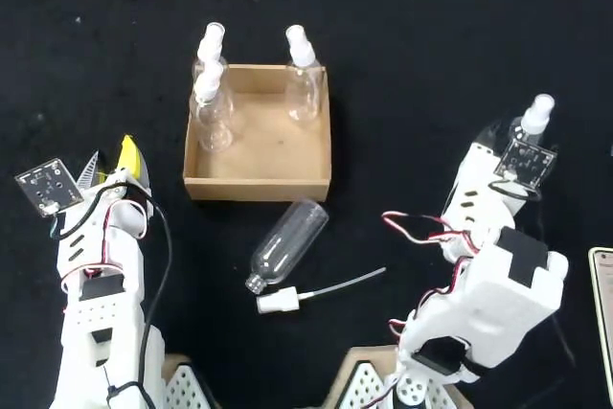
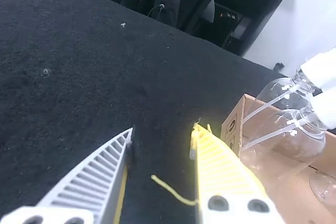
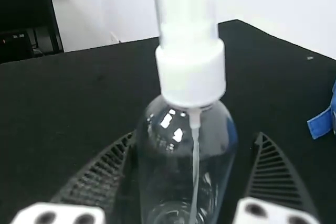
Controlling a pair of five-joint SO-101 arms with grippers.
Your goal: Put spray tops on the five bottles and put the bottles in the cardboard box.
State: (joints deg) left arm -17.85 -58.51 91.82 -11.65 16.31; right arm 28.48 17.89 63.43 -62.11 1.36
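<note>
Right gripper point(image 3: 195, 136): jaws spread, straddling upright capped bottle point(image 3: 176, 153), gap on one side | left gripper point(image 2: 163, 132): open, empty, beside cardboard box point(image 1: 257, 189) | uncapped bottle point(image 1: 287, 241), loose spray top point(image 1: 280, 302): lying before box | risk: off-centre closure could tip capped bottle.

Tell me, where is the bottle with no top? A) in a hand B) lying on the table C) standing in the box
B: the bare bottle lies on its side on the table before the box, a loose top beside it.
</note>
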